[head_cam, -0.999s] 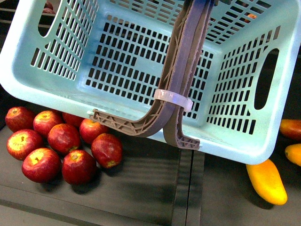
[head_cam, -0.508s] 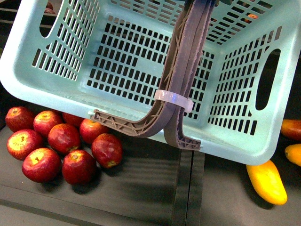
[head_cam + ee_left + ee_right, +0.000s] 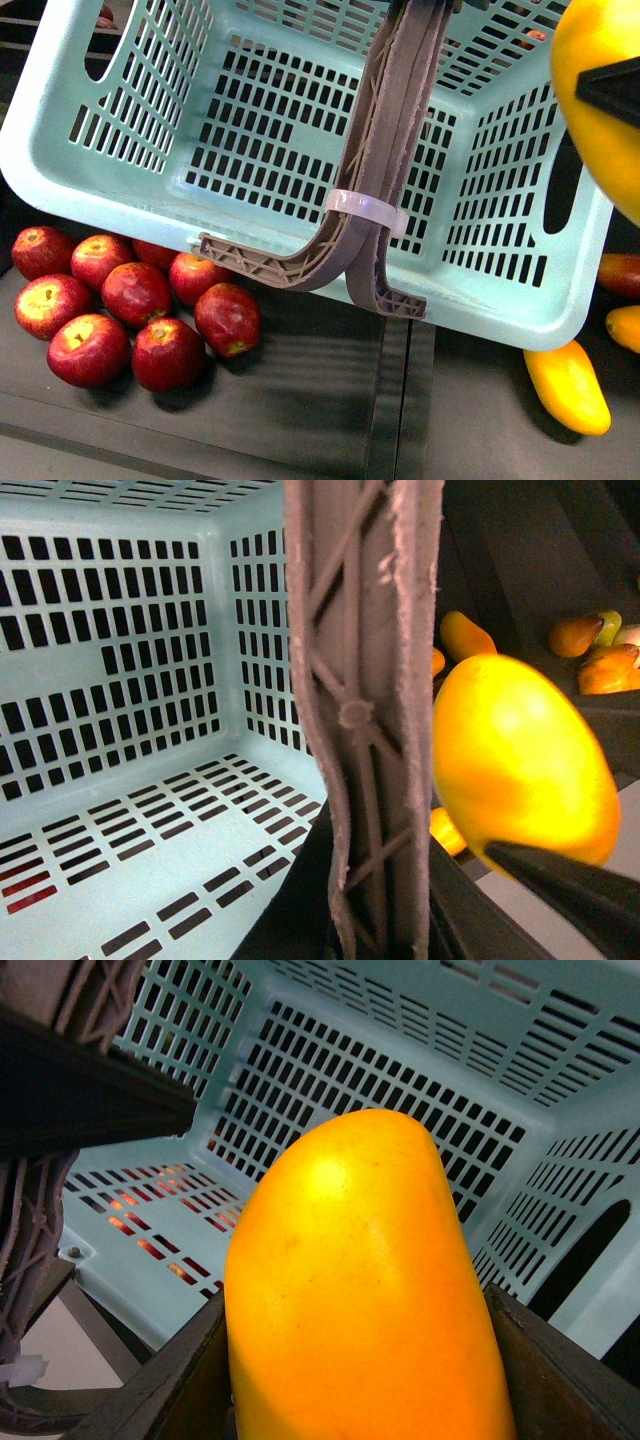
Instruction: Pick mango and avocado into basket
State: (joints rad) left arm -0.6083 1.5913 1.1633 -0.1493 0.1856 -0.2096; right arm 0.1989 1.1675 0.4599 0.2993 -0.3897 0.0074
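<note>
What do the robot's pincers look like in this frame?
Only fingers show. The right pincer has flat, matte black fingers, straight-edged and tapering to a wedge. The left pincer shows as dark, plain slabs. No cables or markings visible.

There is one basket (image 3: 120, 190). Nine red apples (image 3: 135, 293) lie by its near-left corner. Two yellow mangoes (image 3: 567, 385) are by its right side, plus two cut-off orange-yellow fruits (image 3: 622, 327).

Dark grey display surface (image 3: 300, 400), vertical seam (image 3: 405, 400), paler ledge (image 3: 80, 458) along near edge; even light.
</note>
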